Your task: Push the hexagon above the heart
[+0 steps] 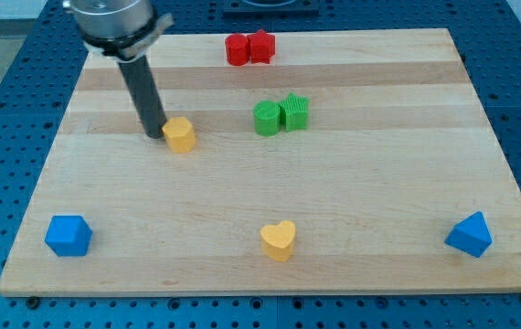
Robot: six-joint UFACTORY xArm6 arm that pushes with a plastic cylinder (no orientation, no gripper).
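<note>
A yellow hexagon block (pixel 180 134) lies on the wooden board in the upper left part. A yellow heart block (pixel 278 239) lies near the view's bottom, at the centre. My tip (pixel 154 134) is the lower end of the dark rod and rests on the board just left of the yellow hexagon, touching or nearly touching its left side. The hexagon is up and to the left of the heart, well apart from it.
Two red blocks (pixel 248 47) sit together at the view's top centre. Two green blocks (pixel 281 115) sit together right of the hexagon. A blue block (pixel 68 235) lies at bottom left, another blue block (pixel 469 234) at bottom right.
</note>
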